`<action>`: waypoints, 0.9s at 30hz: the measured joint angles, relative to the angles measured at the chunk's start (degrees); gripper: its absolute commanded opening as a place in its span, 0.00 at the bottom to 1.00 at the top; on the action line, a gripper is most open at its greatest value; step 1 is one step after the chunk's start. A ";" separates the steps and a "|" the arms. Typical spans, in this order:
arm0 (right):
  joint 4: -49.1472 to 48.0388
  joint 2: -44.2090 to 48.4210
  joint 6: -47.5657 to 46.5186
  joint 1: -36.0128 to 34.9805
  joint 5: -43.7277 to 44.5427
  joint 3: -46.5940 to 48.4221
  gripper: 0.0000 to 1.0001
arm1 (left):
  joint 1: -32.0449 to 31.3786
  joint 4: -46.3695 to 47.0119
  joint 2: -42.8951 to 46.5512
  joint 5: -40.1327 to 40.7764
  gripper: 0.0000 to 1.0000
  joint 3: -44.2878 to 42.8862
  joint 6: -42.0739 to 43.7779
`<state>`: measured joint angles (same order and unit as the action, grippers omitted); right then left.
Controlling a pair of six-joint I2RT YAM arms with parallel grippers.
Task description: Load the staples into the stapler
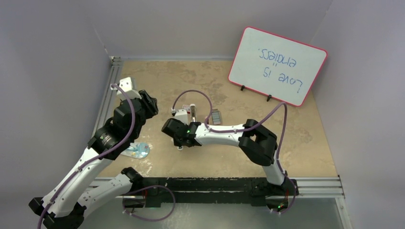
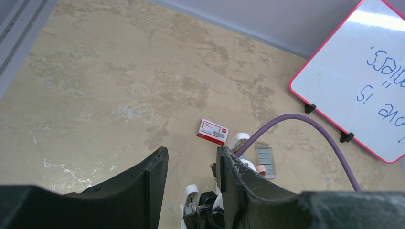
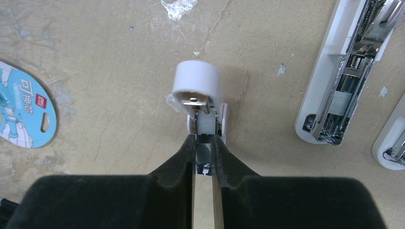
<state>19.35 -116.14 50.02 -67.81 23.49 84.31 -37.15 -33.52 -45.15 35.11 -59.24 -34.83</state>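
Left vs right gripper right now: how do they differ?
Jaws: the left gripper stands open and empty; the right gripper is shut on a thin silvery strip, likely staples. Height: the left gripper hangs well above the table; the right gripper sits low, close beside the open stapler. Shared: both have black fingers.

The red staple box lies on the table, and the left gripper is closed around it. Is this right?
No. The red staple box lies on the table, but the left gripper is open and empty, apart from it. The left wrist view shows this.
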 measured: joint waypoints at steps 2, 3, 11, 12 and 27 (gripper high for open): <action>0.20 -0.39 0.07 0.00 0.20 0.02 0.16 | 0.00 0.02 0.00 0.00 0.42 0.00 0.00; 0.22 -0.39 0.07 0.00 0.28 0.11 0.15 | 0.00 0.00 0.00 0.00 0.42 0.02 0.00; 0.22 -0.50 0.07 0.00 0.94 0.11 0.15 | 0.00 0.00 0.00 0.02 0.42 0.02 0.00; 0.24 -0.50 0.07 0.00 0.98 0.11 0.16 | 0.00 0.00 0.00 0.02 0.42 0.04 0.00; 1.01 -0.50 -0.13 -0.83 1.14 0.07 0.19 | 0.00 0.00 -0.02 0.04 0.42 0.92 0.00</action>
<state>20.36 -116.64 49.89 -68.64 24.62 84.38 -37.15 -33.52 -45.17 35.16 -58.33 -34.83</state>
